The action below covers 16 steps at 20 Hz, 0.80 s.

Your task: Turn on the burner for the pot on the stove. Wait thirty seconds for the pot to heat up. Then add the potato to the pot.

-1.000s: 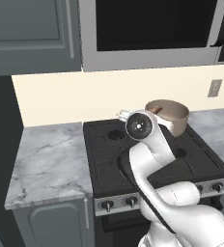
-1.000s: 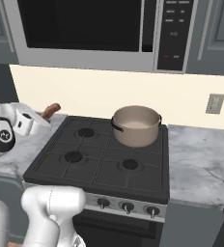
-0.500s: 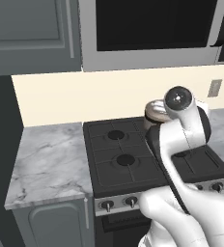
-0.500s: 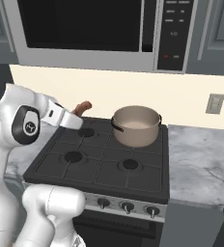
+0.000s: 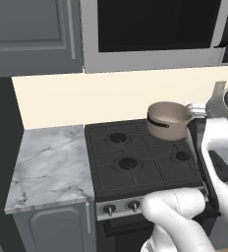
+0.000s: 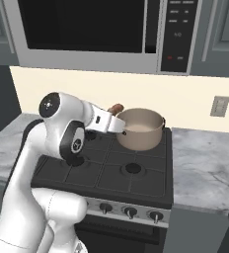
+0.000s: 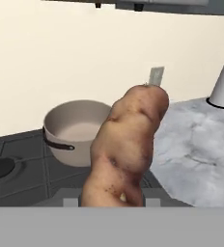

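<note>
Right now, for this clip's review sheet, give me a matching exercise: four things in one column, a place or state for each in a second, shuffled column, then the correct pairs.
Things:
1. round tan-brown metal pot
2. orange-brown oblong potato
3. black four-burner gas stove
4. grey marble counter

Places or states:
A. held in the shut end effector
B. beneath the microwave, silver knob panel in front
C. standing on a rear burner, nothing inside
D. atop the grey cabinet beside the cooktop

Pairs: 1-C, 2-A, 3-B, 4-D

potato (image 7: 126,149) rough, speckled skin; pot (image 6: 140,129) matt metal; counter (image 5: 49,167) marbled
</note>
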### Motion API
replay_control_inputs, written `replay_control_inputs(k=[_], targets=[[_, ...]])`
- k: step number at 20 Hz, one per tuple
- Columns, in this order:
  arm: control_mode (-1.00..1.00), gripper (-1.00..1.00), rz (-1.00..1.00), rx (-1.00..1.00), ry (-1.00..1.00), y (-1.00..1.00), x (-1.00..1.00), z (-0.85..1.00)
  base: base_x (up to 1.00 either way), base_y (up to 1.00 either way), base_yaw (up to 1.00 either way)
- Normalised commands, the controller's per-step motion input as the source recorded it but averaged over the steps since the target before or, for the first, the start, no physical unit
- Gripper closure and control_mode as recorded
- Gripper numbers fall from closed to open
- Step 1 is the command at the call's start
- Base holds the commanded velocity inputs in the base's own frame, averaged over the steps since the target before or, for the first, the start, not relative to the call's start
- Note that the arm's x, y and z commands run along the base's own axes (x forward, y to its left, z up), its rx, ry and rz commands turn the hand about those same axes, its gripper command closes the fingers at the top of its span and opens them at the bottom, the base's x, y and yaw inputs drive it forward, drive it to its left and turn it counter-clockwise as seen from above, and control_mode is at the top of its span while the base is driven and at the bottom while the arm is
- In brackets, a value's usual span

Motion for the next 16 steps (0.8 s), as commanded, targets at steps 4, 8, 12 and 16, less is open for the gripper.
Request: replay_control_inputs(k=[4,8,12,16], targets=[[-1.00,1.00,0.42,0.01,0.08,-0.65,0.30,0.00,0.00,0.00,0.00],[-1.00,1.00,0.41,0.00,0.18,-0.28,0.44,0.00,0.00,0.00,0.00],[-1.00,1.00,0.13,0.00,0.07,-0.15,0.40,0.00,0.00,0.00,0.00],[-1.00,1.00,0.02,0.00,0.01,0.00,0.54,-0.01,0.00,0.00,0.00]])
